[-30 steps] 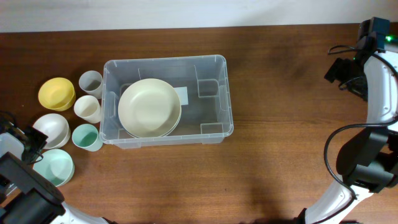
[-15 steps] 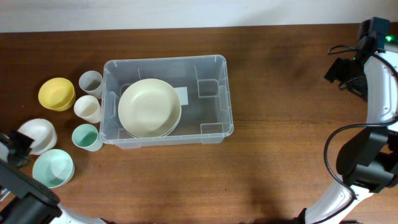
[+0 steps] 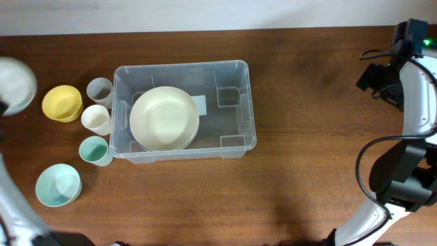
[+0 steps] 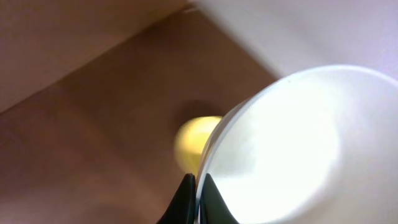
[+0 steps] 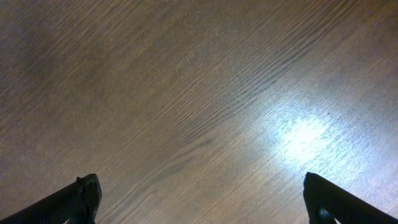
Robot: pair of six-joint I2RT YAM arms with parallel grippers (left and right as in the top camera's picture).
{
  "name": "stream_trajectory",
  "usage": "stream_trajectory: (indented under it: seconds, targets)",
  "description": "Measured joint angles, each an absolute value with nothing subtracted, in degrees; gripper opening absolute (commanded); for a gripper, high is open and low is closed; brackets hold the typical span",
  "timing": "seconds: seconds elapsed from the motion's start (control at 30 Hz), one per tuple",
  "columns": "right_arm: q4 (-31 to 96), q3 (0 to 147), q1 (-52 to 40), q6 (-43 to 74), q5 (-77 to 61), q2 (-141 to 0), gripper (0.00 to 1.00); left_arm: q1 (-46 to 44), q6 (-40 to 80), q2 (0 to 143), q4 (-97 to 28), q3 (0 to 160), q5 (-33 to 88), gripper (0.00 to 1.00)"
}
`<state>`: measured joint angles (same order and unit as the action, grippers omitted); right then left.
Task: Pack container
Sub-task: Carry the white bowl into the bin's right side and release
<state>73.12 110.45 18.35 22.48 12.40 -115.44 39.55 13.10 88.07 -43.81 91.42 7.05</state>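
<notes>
The container (image 3: 235, 85) stands on the worktop (image 3: 314, 171), a little toward 9 o'clock from the middle, with a cream bowl (image 3: 164, 117) in its 9 o'clock half. The left claw (image 4: 196, 186) is clamped on the rim of a white bowl (image 4: 292, 149), which is at 10 o'clock from the yellow bowl (image 3: 62, 102). The right claw (image 5: 199, 196) has its fingers wide apart over the worktop.

white bowl (image 3: 13, 83) raised in my left gripper (image 4: 196, 186), moved from the yellow bowl's (image 3: 62, 102) 6 o'clock to its 10 o'clock
</notes>
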Motion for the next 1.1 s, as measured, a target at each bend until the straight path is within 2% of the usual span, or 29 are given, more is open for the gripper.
stream_trajectory:
  seconds: [0.17, 0.37, 0.57, 0.7, 1.1]
  targets:
    - [73.1, 110.5, 18.3, 22.5, 12.4, -115.4, 0.99, 21.8, 13.1, 87.1, -38.3, 91.8, 14.9, 0.01]
    - [73.1, 110.5, 18.3, 22.5, 12.4, -115.4, 0.99, -3.5, 13.1, 98.0, -26.6, 91.8, 17.5, 0.01]
    - [73.1, 110.5, 18.3, 22.5, 12.4, -115.4, 0.99, -17.1, 10.2, 108.4, -21.7, 91.7, 16.3, 0.01]
    - [73.2, 110.5, 18.3, 22.5, 12.4, -115.4, 0.99, -21.6, 9.4, 113.1, -22.2, 91.7, 13.5, 0.01]
    - [73.1, 110.5, 18.3, 22.5, 12.4, -115.4, 0.99, -20.5, 9.0, 115.0, -29.4, 91.8, 5.7, 0.01]
